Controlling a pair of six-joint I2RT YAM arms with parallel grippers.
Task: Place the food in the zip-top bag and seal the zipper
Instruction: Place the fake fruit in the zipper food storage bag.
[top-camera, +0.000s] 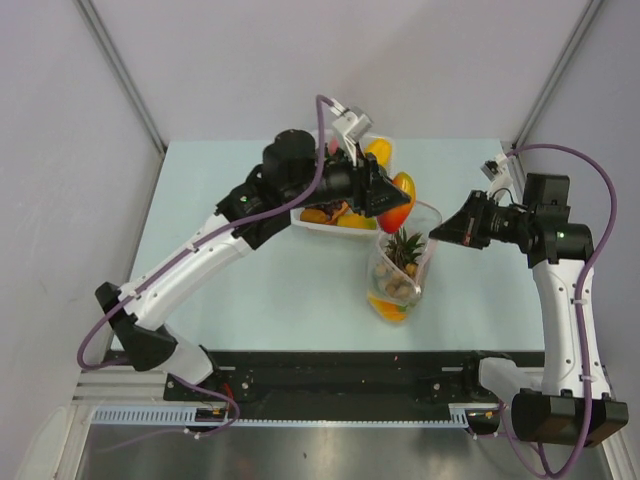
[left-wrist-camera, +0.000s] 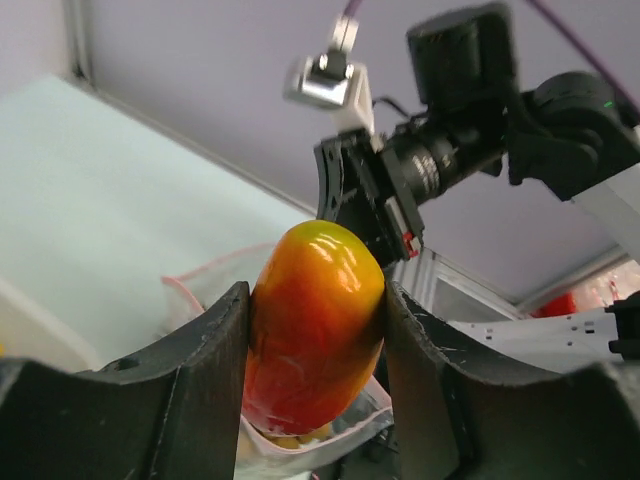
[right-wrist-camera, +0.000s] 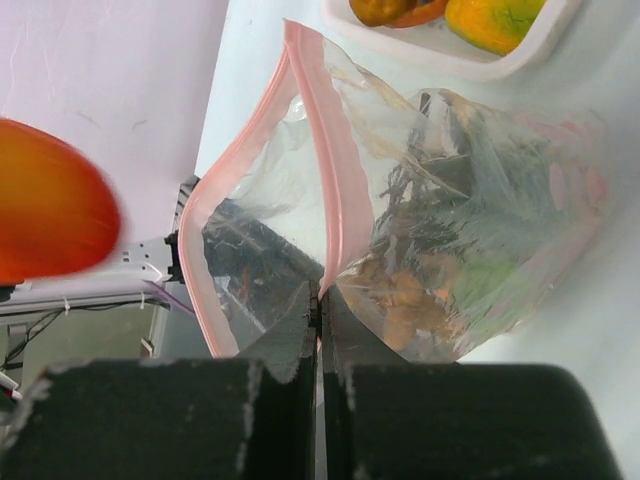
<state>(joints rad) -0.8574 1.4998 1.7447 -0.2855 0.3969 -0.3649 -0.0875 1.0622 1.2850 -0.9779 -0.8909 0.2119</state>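
My left gripper (top-camera: 392, 205) is shut on a red-yellow fruit piece (top-camera: 399, 203), also in the left wrist view (left-wrist-camera: 315, 325), and holds it above the open mouth of the clear zip-top bag (top-camera: 400, 265). The bag stands upright with a pineapple (top-camera: 405, 248), brown pieces and an orange piece inside. My right gripper (top-camera: 438, 231) is shut on the bag's pink-red zipper strip (right-wrist-camera: 330, 180) at its right rim and holds the mouth open. In the right wrist view the red-yellow piece (right-wrist-camera: 50, 205) shows at the left beside the bag (right-wrist-camera: 450, 220).
A white tray (top-camera: 330, 226) with a yellow mango (top-camera: 377, 152) and other orange and yellow pieces sits behind the bag, partly under my left arm; it shows in the right wrist view (right-wrist-camera: 460, 55). Grey walls enclose the table on three sides.
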